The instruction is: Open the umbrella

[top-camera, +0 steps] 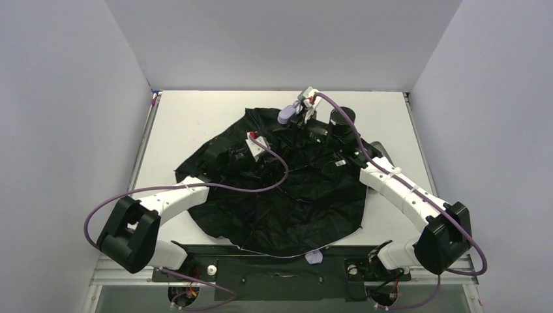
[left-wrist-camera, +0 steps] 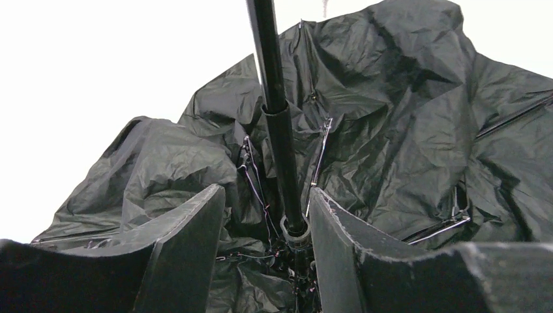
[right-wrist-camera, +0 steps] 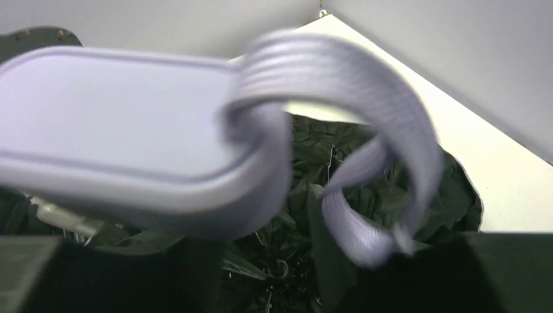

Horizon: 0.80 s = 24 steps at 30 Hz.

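The umbrella lies on the table with its black inner canopy facing up and crumpled. Its thin black shaft rises from the hub. My left gripper straddles the shaft just above the runner ring. It is open: the shaft sits close to the right finger and a gap remains at the left finger. The pale lavender handle and its loop strap fill the right wrist view, blurred. My right gripper sits just beneath them with its jaws apart. In the top view the handle is beside that gripper.
The white table is boxed in by grey walls on three sides. The canopy reaches the near table edge, where a pale scrap of fabric hangs over. Both arm bases stand at the near corners.
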Each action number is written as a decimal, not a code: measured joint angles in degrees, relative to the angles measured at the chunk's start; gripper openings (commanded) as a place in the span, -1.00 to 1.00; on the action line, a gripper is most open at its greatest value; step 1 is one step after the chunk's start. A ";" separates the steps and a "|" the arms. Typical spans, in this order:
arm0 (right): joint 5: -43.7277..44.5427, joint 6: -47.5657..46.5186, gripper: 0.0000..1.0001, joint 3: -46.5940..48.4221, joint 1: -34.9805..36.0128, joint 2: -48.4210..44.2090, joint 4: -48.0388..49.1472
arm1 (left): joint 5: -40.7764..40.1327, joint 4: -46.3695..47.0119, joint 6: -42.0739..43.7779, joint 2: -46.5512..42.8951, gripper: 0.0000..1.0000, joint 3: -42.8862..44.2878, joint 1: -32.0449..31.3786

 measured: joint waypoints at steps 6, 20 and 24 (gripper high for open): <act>2.69 1.95 -0.69 0.28 0.48 1.44 5.79 | -1.84 4.28 -0.07 4.07 -0.21 0.00 -0.28; 5.33 4.20 -1.00 5.46 0.74 2.16 8.00 | -2.40 7.56 2.14 10.23 -0.73 1.46 -1.05; 5.70 4.57 -1.00 7.78 0.74 2.47 5.84 | -2.10 8.66 2.54 10.21 -0.75 1.57 -0.57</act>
